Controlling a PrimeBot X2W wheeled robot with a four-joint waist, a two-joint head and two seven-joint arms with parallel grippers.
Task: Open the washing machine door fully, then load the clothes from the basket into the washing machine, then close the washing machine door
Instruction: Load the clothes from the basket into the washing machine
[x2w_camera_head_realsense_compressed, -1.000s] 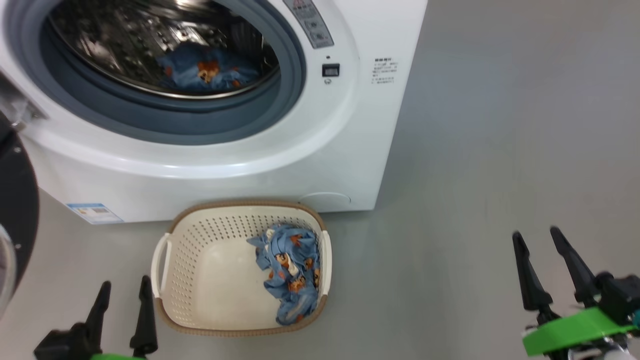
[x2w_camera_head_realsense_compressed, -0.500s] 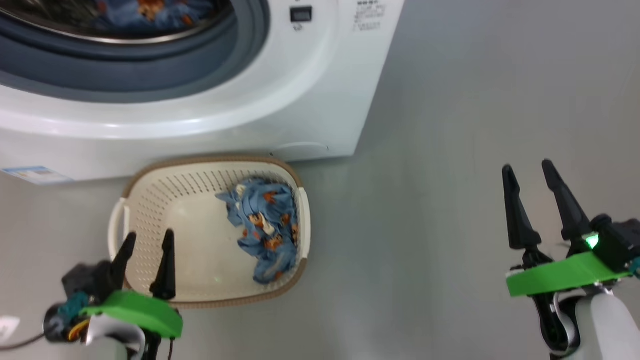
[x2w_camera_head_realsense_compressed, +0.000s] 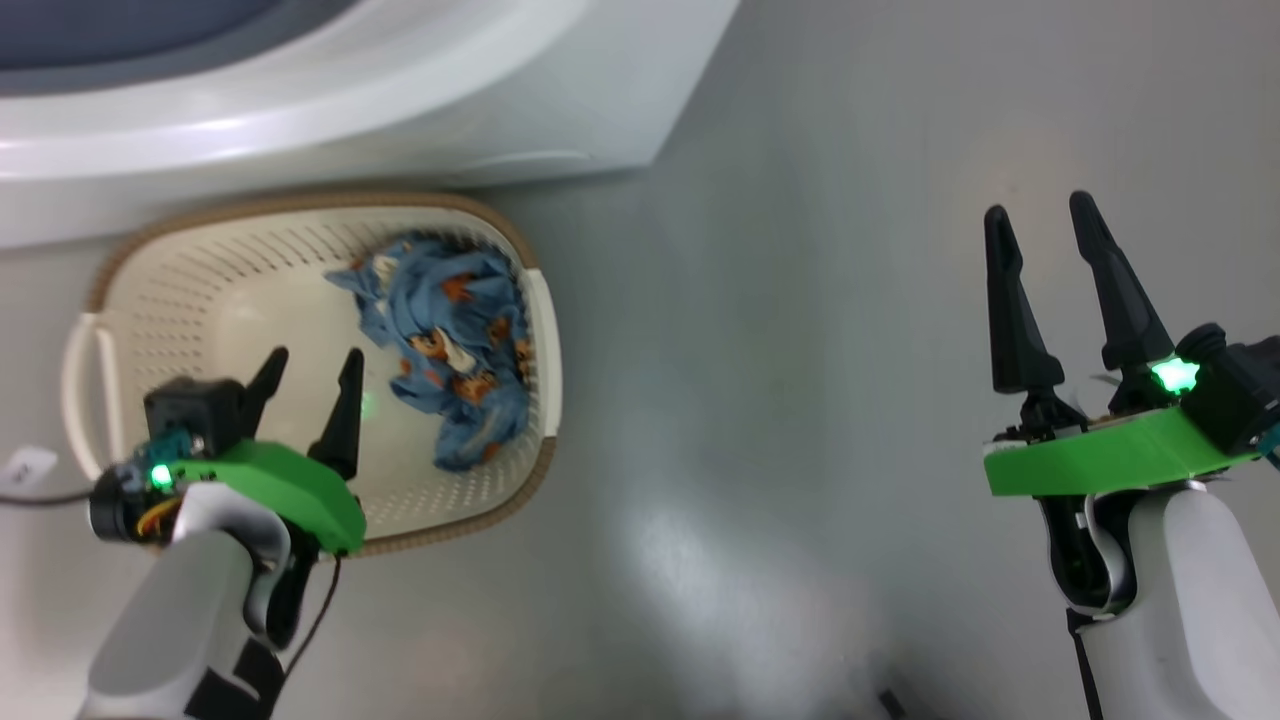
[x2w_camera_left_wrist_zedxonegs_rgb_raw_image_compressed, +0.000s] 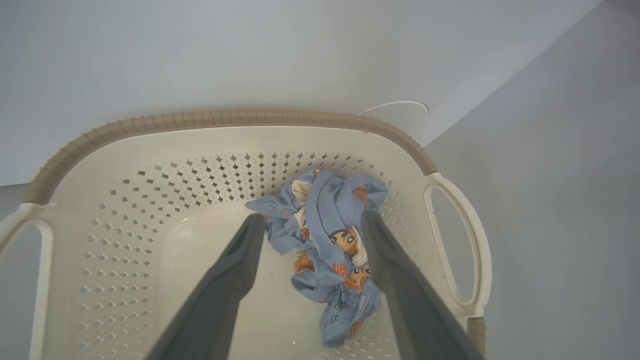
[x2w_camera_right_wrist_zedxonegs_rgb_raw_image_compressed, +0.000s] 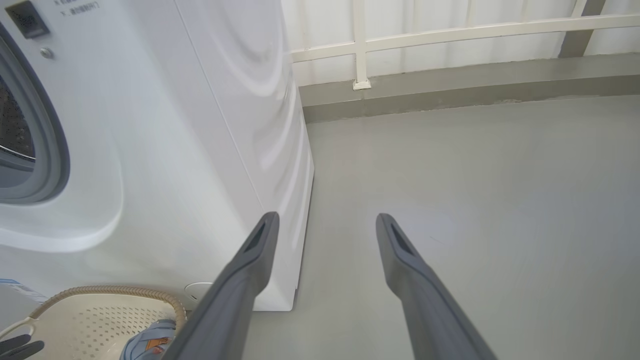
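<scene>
One crumpled bundle of the clothes (x2w_camera_head_realsense_compressed: 440, 350) lies inside the basket (x2w_camera_head_realsense_compressed: 200, 290), against its wall on the robot's right. The left gripper (x2w_camera_head_realsense_compressed: 316, 355) hangs over the basket's near side, jaws spread wide and empty, fingers pointing toward the bundle. The washing machine (x2w_camera_head_realsense_compressed: 400, 130) stands just behind the basket's far rim. The right gripper (x2w_camera_head_realsense_compressed: 1038, 206) hovers well off to the basket's right above the floor (x2w_camera_head_realsense_compressed: 780, 350), jaws also wide, holding nothing.

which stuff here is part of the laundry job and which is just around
Job:
big white front-loading washing machine
cream perforated plastic basket with brown rim
crumpled light-blue cartoon-print clothes

Just around:
white railing
grey floor
</scene>
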